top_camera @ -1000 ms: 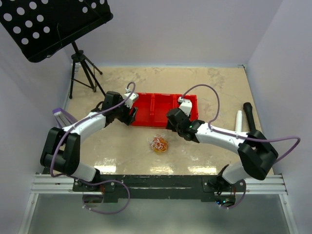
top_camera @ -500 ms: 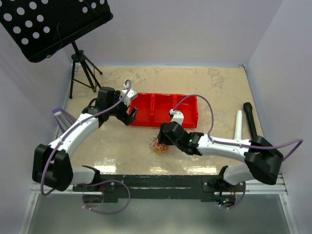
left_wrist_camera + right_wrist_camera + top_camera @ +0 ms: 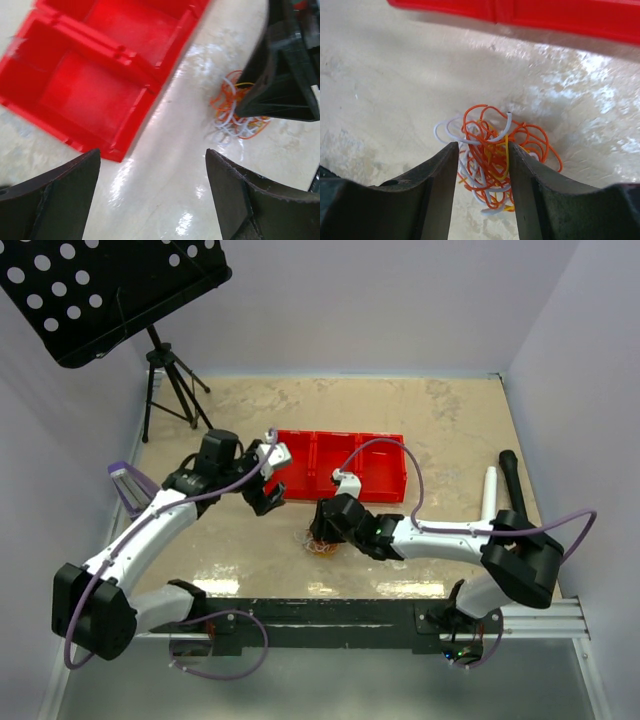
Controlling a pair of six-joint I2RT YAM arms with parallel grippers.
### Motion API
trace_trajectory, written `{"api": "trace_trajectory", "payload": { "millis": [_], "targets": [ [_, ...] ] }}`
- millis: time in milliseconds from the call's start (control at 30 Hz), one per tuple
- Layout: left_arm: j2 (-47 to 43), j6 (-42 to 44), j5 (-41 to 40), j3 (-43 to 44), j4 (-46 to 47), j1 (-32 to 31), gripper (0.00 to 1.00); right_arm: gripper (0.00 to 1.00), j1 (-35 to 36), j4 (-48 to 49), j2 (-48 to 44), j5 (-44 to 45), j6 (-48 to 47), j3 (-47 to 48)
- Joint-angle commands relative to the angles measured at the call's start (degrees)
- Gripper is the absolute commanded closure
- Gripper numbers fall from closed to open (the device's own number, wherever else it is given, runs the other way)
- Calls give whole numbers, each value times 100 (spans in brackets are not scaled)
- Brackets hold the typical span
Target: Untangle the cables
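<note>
Moved: right arm has swung off the red tray (image 3: 345, 465) toward the near edge and come down over the cables (image 3: 492, 160). The left arm has risen, keeping its fingers by the tray's left end and no closer to the tangle.
Cables: one knotted clump of orange and white cord with a yellow strand. It lies on the tabletop (image 3: 440, 410) just on the near side of the tray, about midway between the left and right edges.
Right fingers (image 3: 435, 195): low over the clump, one on each side, with a narrow gap between them that is filled with loops. They look not yet pinched shut. A few white loops spill outside one finger.
Left fingers (image 3: 60, 205): spread wide and holding nothing. They hover over bare tabletop by the tray's near left corner, with the clump off to one side and clear of them.
Step in hand: probably the first grab, with the right arm taking hold of the clump so it can be pulled apart.
Next move calls for: closing the right fingers on only a few strands, not the whole knot. The left fingers then need to come across and catch a loose outer loop, likely a white one, so the two arms can draw apart.
Watch for: thin cord slipping out of the grip, or the whole clump lifting as one lump.
</note>
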Motion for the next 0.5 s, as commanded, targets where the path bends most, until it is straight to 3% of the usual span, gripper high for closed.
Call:
{"api": "trace_trajectory", "payload": {
  "millis": [0, 133, 300, 467],
  "targets": [
    [161, 665, 243, -237, -172, -676, 10, 52, 287, 243, -9, -66, 168, -206],
    [398, 1184, -2, -395, -270, -1485, 9, 52, 402, 322, -35, -5, 326, -435],
    [785, 1650, 58, -606, 81, -1548, 9, 54, 402, 472, -351, 30, 388, -646],
    [1136, 1546, 102, -607, 705, -1548, 11, 57, 402, 507, -457, 57, 327, -769]
  ]
}}
